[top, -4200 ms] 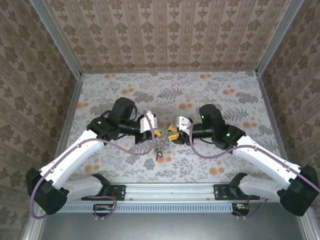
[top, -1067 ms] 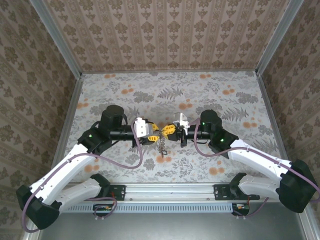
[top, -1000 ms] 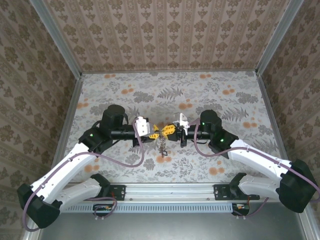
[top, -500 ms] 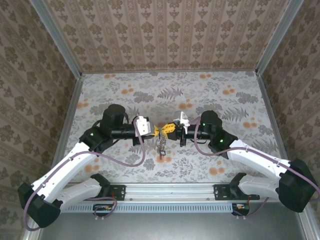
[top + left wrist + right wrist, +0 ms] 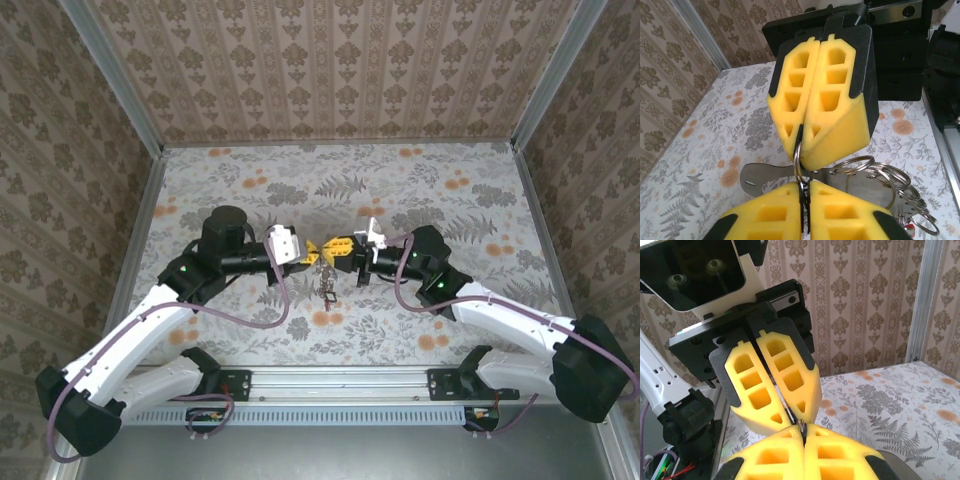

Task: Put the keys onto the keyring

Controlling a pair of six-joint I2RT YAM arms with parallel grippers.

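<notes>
Hands meet tip to tip above the middle of the floral-print counter (image 5: 430, 190), my left hand (image 5: 311, 253) at 9 o'clock of the meeting point and my right hand (image 5: 337, 248) at 3 o'clock. Both have their yellow honeycomb pads (image 5: 845, 127) pressed together. Each pinches the thin grey wire keyring (image 5: 797, 161), which shows as a short arc between the two sets of tips. From my left wrist, the right hand's pads cover the ring's upper part and my own cover the lower.

The bunch of small keys (image 5: 325, 287) hangs at 6 o'clock under the tips; whether its lowest part touches the counter I cannot tell. Close up I see a flat silver blade (image 5: 762, 178), a cluster of silver split rings (image 5: 880, 175) and a speck of red (image 5: 910, 228). Patterned walls (image 5: 330, 60) stand at 9, 12 and 3 o'clock, well apart.
</notes>
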